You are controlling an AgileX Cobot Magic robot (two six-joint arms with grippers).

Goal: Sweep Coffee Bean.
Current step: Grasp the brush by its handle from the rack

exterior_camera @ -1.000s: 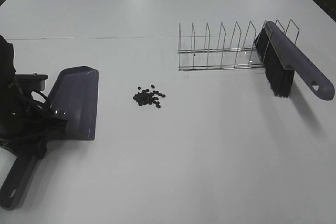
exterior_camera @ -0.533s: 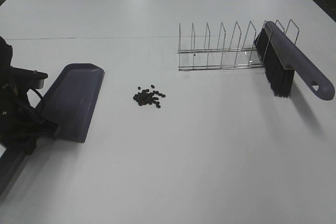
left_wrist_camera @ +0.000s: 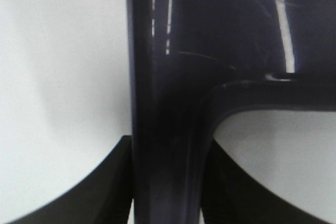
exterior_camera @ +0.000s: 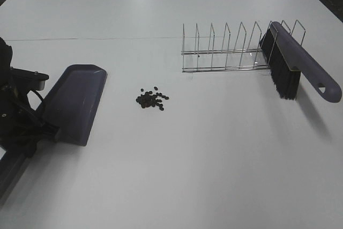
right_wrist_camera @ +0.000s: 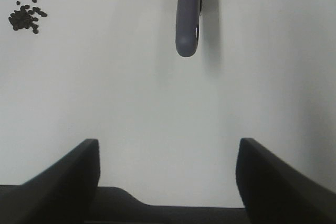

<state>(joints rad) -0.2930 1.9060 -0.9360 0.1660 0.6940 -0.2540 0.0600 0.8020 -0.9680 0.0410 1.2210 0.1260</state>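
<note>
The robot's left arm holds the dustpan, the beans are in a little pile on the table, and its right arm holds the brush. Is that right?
Not quite. The right gripper holds nothing: the right wrist view shows its jaws open and empty. The brush leans in the wire rack, as the exterior high view shows. The dustpan and coffee beans are as you said.

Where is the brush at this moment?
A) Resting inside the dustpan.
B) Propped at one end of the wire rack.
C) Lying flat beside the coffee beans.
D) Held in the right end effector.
B: the brush leans on the wire rack at its end, bristles down, and the right end effector stands open and empty, short of the handle.
</note>
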